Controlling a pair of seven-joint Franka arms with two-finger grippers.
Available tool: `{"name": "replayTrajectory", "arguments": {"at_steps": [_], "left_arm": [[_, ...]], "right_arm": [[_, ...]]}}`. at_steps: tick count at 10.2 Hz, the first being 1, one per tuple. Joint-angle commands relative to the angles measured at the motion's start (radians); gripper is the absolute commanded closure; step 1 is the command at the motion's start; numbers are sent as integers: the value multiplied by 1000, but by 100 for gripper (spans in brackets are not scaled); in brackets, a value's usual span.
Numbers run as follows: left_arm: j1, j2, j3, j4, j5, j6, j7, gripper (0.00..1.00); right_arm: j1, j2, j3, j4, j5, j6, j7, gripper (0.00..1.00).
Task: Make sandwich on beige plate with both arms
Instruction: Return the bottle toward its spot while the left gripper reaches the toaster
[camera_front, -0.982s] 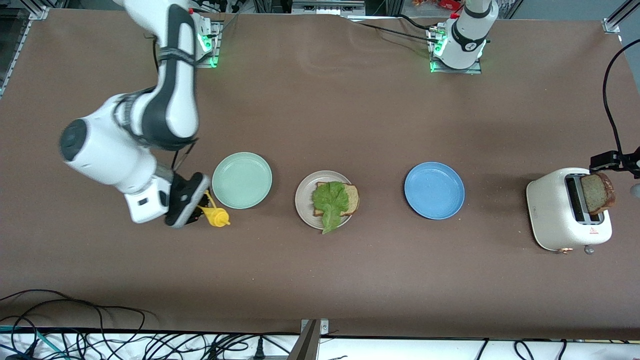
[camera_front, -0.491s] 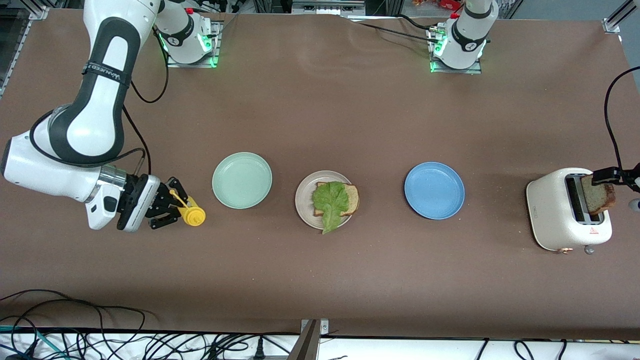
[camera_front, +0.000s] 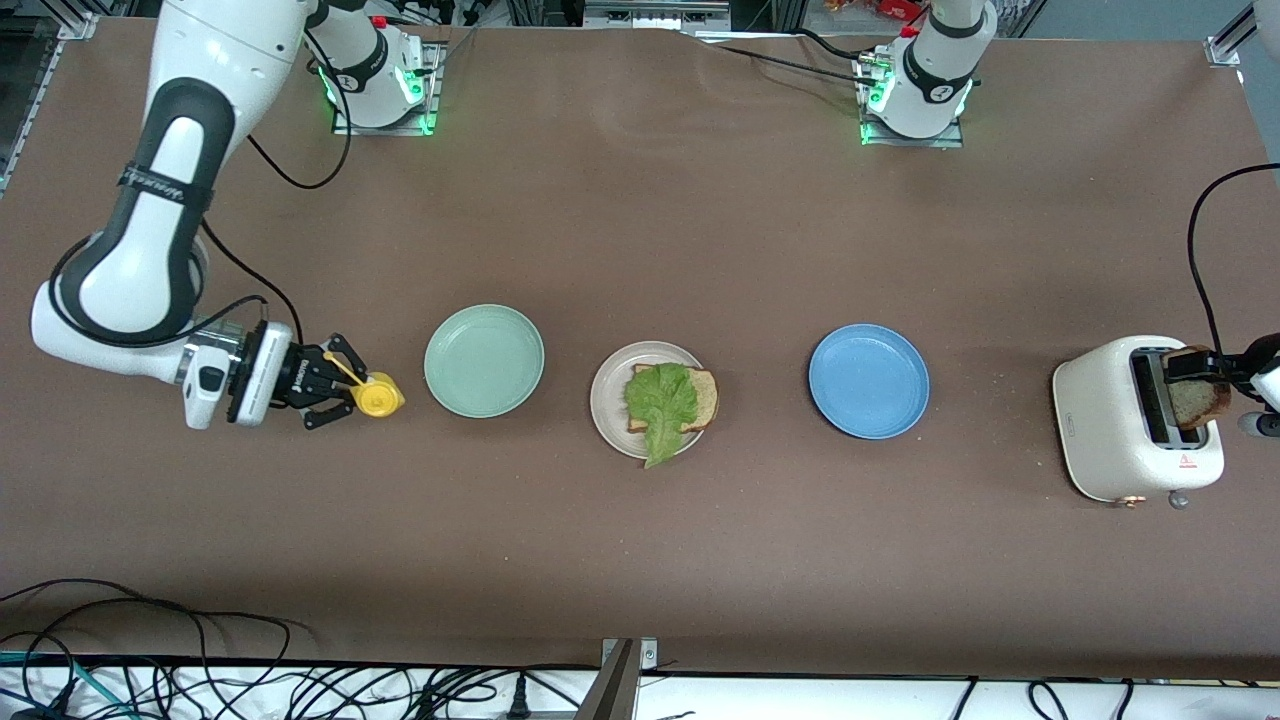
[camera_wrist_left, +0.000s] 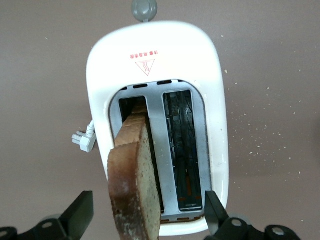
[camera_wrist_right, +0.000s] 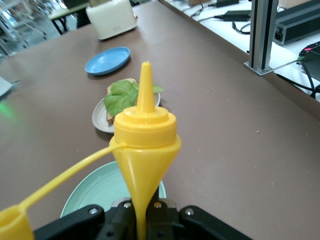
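The beige plate lies mid-table with one brown bread slice on it, and a green lettuce leaf on top of that. A second bread slice stands up out of one slot of the white toaster at the left arm's end. My left gripper is open over the toaster, one finger on each side of that slice and apart from it. My right gripper is shut on a yellow squeeze bottle, held roughly upright beside the mint-green plate with its nozzle up.
A mint-green plate and a blue plate flank the beige plate, both bare. The bottle's cap dangles on its tether. My left arm's black cord loops up at the table's end. Cables run along the table's front edge.
The right arm swung away from the mint-green plate toward its own end of the table, turning the bottle more upright. The left gripper came down around the slice in the toaster.
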Motion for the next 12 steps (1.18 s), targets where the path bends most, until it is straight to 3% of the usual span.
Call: {"name": "replayTrajectory", "arguments": {"at_steps": [1,2,3,7,10,12], "left_arm": [[12,4,-9,-2,-21,9,25,59],[10,4,-9,-2,-9,6,25,81],[10,4,-9,1,-6,2,25,92],[10,1,-7,11,-1,2,28,100],[10,-5,-3,40,-1,-6,103,100],[6,-6,-4,105,0,-82,104,100]], "right_arm": [[-108,-24,71,-47,25,-111,-144,100],[-166,-19,118,-57,25,-142,-213,100],[-225,-18,182,-57,25,-153,-247,100],[-342,-1,325,-44,31,-147,-347,100],[-360,25,348,-44,34,-155,-423,100],[-366,28,348,-37,45,-156,-442,100]]}}
